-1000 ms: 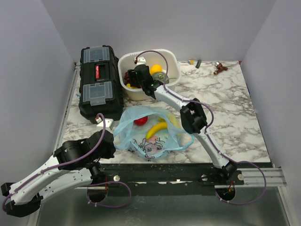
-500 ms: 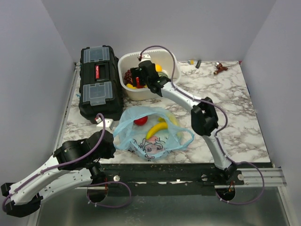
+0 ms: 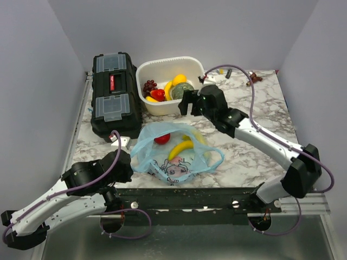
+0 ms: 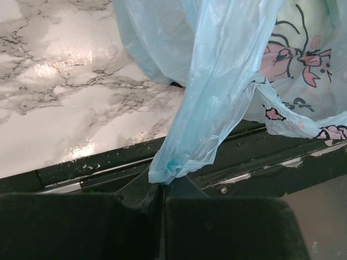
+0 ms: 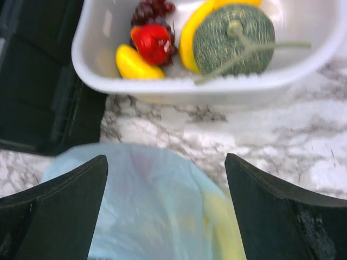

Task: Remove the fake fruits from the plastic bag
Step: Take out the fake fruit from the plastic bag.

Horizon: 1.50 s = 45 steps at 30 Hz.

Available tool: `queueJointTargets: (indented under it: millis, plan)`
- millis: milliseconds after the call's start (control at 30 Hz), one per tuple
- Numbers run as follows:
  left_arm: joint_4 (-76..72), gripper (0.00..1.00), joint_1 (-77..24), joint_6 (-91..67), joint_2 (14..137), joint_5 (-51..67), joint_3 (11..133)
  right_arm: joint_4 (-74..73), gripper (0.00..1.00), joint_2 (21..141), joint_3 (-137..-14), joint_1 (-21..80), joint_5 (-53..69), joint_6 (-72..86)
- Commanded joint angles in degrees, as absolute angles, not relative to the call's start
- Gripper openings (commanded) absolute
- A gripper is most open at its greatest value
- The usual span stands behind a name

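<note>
The light-blue plastic bag (image 3: 176, 150) with a cartoon girl's face lies at the table's near edge; a red piece (image 3: 161, 139) and yellow bananas (image 3: 180, 148) show through it. The white tub (image 3: 195, 67) holds the grape bunch (image 3: 149, 85), a red piece (image 3: 158, 95), a yellow piece and the green melon (image 3: 182, 91); the right wrist view shows the melon (image 5: 234, 39) too. My left gripper (image 4: 161, 187) is shut on a twisted part of the bag (image 4: 211, 108) at the front edge. My right gripper (image 3: 188, 102) is open and empty, between tub and bag (image 5: 157, 211).
A black toolbox (image 3: 112, 97) stands left of the tub. Small bits lie at the far right of the marble table (image 3: 260, 124), among them a brown piece (image 3: 252, 79). The black frame rail runs along the near edge (image 4: 260, 157).
My right arm has pulled back out of the tub toward the bag, empty. The melon now lies in the tub. The left arm and the bag have not moved.
</note>
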<state>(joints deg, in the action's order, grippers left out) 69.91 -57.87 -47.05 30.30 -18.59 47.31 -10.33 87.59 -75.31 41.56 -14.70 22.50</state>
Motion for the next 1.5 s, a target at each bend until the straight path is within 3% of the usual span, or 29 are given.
queueJointTargets:
  millis: [0, 167, 467, 600, 767, 967, 1067, 1300, 1467]
  plan:
    - [70.08, 0.00, -57.89, -46.78, 31.97, -18.83, 47.09, -13.61, 0.90, 78.52, -64.29, 41.43, -10.73, 25.70]
    - [69.96, 0.00, -57.92, -46.53, 32.06, -18.51, 47.01, -17.01, 0.90, 66.80, -55.23, 41.77, -5.21, 23.49]
    - [70.12, 0.00, -57.91, -46.58, 33.75, -18.63, 47.11, -21.63, 0.91, 54.37, -54.23, 44.26, -0.48, 23.06]
    - [70.16, 0.00, -57.86, -46.45, 34.22, -18.63, 47.12, -21.23, 0.92, 58.12, -55.24, 50.75, -1.57, 23.58]
    - [70.30, 0.00, -57.88, -46.63, 34.62, -18.75, 47.15, -14.65, 0.91, 64.45, -54.34, 63.47, -11.30, 24.78]
    - [70.38, 0.00, -57.92, -46.65, 34.36, -18.78, 47.13, -5.38, 0.82, 73.89, -51.22, 65.01, -15.30, 28.84]
    - [70.22, 0.00, -57.90, -46.60, 34.11, -18.72, 47.15, -1.39, 0.83, 78.15, -49.93, 64.96, -21.39, 30.24]
    - [70.05, 0.00, -57.91, -46.49, 34.00, -18.42, 47.03, 8.68, 0.84, 90.51, -52.01, 64.96, -23.29, 30.53]
    - [70.05, 0.00, -57.90, -46.49, 34.10, -18.40, 47.03, 13.40, 0.93, 97.52, -53.62, 65.02, -28.44, 31.05]
